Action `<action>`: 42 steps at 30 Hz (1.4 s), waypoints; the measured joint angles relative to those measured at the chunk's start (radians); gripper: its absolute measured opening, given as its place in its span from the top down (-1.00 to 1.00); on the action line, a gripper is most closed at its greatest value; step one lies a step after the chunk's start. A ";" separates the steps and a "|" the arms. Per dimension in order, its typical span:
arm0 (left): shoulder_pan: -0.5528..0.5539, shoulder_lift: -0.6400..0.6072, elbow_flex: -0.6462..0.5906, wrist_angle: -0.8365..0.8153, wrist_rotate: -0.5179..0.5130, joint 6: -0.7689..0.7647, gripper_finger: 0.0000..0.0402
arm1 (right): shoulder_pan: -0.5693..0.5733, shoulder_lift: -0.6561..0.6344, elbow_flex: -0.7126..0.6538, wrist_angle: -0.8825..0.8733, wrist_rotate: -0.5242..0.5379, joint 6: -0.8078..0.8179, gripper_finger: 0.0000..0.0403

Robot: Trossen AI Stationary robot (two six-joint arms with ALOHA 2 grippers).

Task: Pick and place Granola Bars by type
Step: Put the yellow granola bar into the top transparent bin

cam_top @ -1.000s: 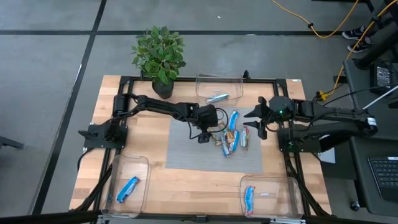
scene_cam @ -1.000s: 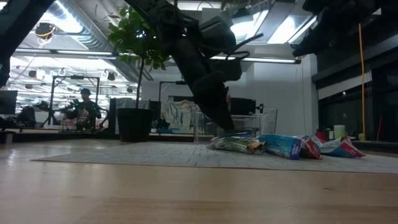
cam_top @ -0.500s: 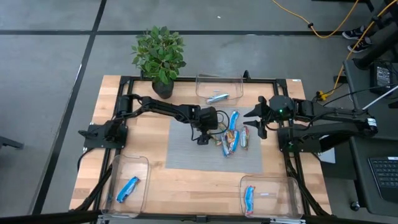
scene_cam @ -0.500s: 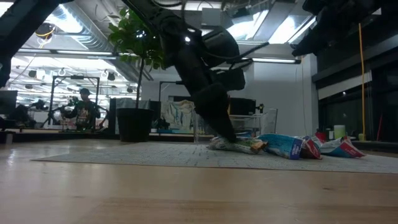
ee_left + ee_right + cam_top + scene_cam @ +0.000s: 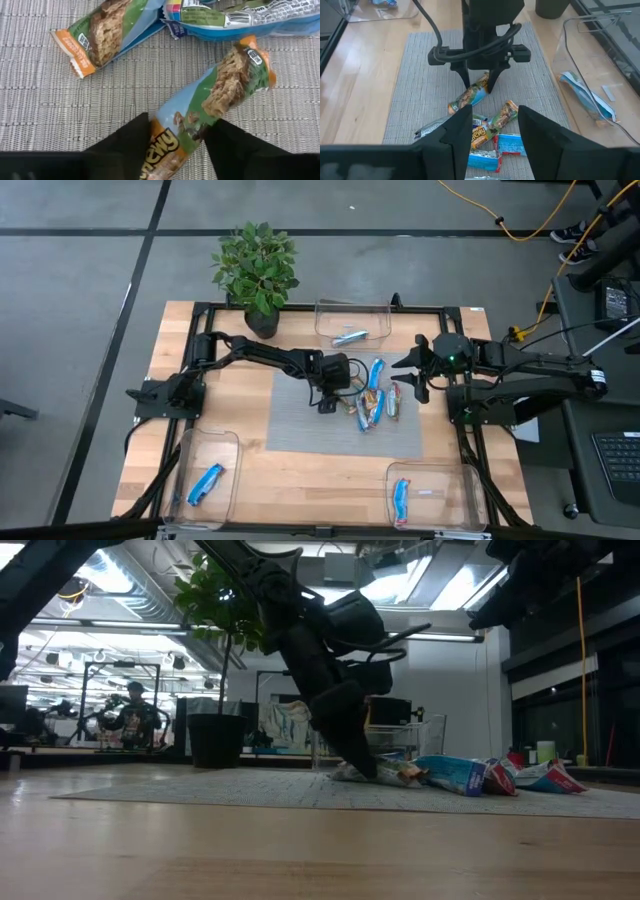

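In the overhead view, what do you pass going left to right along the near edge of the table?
Clear bin holding a blue granola bar → clear bin holding a blue granola bar.

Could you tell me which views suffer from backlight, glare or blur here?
Low view: bright ceiling lights behind leave the left hand a dark silhouette. Left wrist view: sharp and evenly lit on the granola bar. High view: even light, no glare.

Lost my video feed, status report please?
Left gripper straddling a granola bar on the mat, jaws not yet shut. Right gripper waiting open. Nothing blocking.
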 joint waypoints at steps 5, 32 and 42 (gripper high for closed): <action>0.000 0.000 0.000 0.000 0.013 -0.041 0.40 | 0.000 0.000 0.000 0.000 0.000 0.001 0.20; -0.010 -0.145 0.482 -0.339 -0.055 -0.099 0.88 | 0.000 -0.023 0.001 -0.004 0.000 -0.053 0.20; -0.012 -0.232 0.511 -0.329 -0.167 -0.160 0.87 | 0.000 -0.059 0.001 0.143 0.004 -0.131 0.20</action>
